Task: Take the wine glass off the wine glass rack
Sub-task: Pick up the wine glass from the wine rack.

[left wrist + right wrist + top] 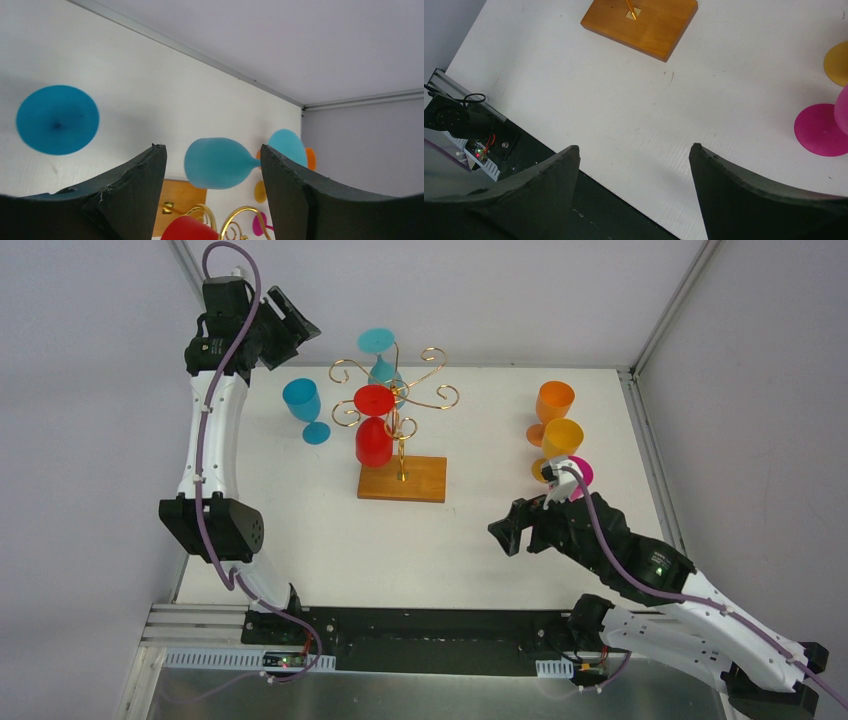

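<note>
White tabletop (480,540) between grey walls. At its middle we see the rack (420,485), holding a red glass (373,440) and a teal glass (378,350), both upside down and empty. The left end effector (211,147), released and bare, faces the teal glass. The right end effector (635,146), released too, hovers well apart. We judge this the approach. Next, the left must close on the teal stem and slide it off the wire.

The wine glass rack (402,480) (gold wire) holds red glass (373,440) and teal glass (377,342), both inverted.
</note>
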`<state>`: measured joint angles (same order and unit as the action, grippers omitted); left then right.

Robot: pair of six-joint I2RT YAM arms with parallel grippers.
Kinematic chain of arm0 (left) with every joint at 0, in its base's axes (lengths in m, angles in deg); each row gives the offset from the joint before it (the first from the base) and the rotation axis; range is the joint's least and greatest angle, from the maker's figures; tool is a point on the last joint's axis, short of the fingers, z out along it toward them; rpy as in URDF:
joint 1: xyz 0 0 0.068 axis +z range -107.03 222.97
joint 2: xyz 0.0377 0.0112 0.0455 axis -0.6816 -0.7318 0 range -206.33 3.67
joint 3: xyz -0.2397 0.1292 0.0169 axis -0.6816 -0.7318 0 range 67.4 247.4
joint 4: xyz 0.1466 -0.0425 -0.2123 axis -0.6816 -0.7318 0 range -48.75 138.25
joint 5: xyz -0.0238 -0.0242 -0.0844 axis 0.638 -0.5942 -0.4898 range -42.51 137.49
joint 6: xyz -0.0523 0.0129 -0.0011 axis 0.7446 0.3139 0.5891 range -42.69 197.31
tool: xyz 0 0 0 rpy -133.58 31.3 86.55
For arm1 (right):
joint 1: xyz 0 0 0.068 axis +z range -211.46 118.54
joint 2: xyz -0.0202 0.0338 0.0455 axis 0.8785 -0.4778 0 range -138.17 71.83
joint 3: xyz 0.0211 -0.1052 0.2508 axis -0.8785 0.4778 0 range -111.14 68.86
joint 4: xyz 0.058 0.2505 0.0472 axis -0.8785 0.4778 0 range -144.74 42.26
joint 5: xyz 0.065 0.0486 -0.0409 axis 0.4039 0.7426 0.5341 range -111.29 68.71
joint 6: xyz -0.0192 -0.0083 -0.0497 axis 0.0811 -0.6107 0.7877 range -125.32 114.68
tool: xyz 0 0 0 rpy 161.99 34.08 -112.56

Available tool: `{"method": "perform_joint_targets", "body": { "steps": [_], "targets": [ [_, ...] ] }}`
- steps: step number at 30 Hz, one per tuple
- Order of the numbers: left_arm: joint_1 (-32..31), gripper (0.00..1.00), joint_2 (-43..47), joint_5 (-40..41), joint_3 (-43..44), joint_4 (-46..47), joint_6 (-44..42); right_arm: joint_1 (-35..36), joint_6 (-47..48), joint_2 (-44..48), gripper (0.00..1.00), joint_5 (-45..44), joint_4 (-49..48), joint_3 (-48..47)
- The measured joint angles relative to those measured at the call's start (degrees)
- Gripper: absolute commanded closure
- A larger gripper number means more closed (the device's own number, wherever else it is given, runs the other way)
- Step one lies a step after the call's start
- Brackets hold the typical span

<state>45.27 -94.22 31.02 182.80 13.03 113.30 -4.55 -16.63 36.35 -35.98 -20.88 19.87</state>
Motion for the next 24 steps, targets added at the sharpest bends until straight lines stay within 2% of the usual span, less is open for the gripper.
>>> {"method": "perform_joint_targets", "body": {
  "steps": [6, 12, 18, 24],
  "targets": [
    [0.0, 0.30, -0.5, -8.6, 0.4, 6.3, 4.7, 0.0, -0.1, -0.4, 0.16, 0.1, 0.0, 0.0],
    [0.0, 0.31, -4.7, -17.6, 1.9, 12.0, 9.8, 0.0, -0.3, 0.0, 0.16, 0.1, 0.0, 0.0],
    [0.0, 0.32, -9.2, -23.8, 2.6, 13.6, 13.5, 0.0, -0.3, 0.0, 0.16, 0.1, 0.0, 0.0],
    [0.0, 0.38, -12.8, -30.7, 6.1, 13.9, 16.1, 0.0, -0.2, -0.3, 0.16, 0.2, 0.0, 0.0]
  ]
}}
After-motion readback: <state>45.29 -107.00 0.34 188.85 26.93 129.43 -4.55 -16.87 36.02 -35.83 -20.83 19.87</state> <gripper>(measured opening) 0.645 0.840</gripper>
